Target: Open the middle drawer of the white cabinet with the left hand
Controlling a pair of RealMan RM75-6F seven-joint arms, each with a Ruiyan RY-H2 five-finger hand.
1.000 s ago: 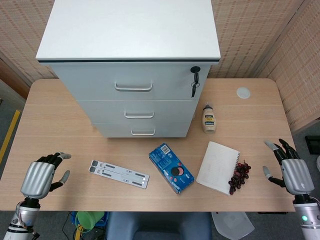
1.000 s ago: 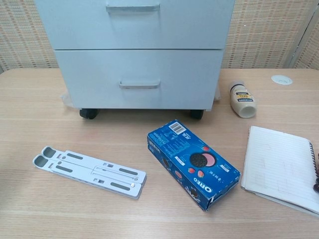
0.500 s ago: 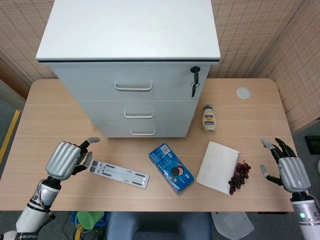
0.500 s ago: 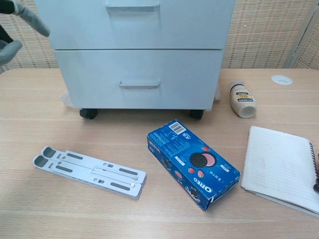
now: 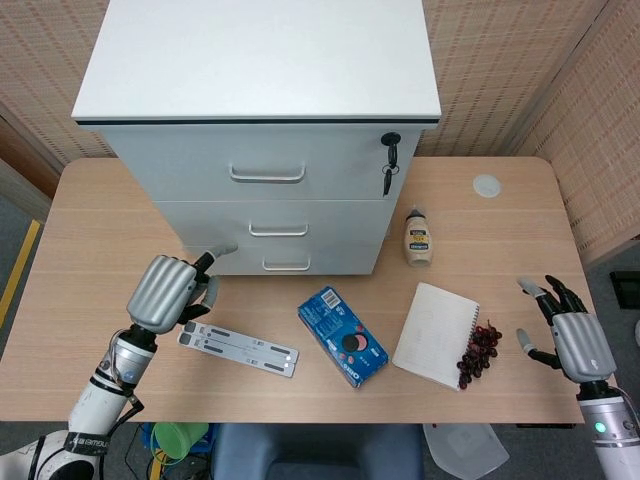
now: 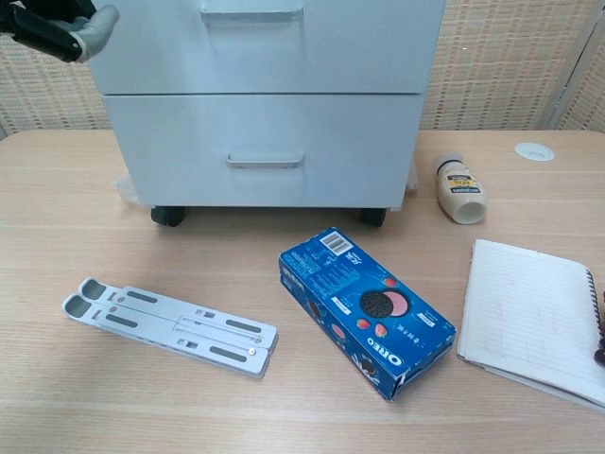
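Note:
The white cabinet (image 5: 260, 90) stands at the back of the table with three closed drawers. Its middle drawer (image 5: 275, 222) has a grey bar handle (image 5: 278, 231), which shows at the top edge of the chest view as handle (image 6: 251, 13). My left hand (image 5: 172, 291) hovers in front of the cabinet's lower left corner, fingers loosely curled and holding nothing, left of and below that handle. Its fingertips (image 6: 57, 24) peek in at the chest view's top left. My right hand (image 5: 568, 336) hangs open at the table's right edge.
A grey folding stand (image 5: 238, 347) lies just right of my left hand. An Oreo box (image 5: 342, 336), a notebook (image 5: 436, 321), grapes (image 5: 479, 350) and a lying bottle (image 5: 418, 238) occupy the centre and right. A key (image 5: 388, 168) hangs from the top drawer's lock.
My left hand has risen from the table's left front and moved right and forward toward the cabinet's lower left. The right hand drifted slightly down.

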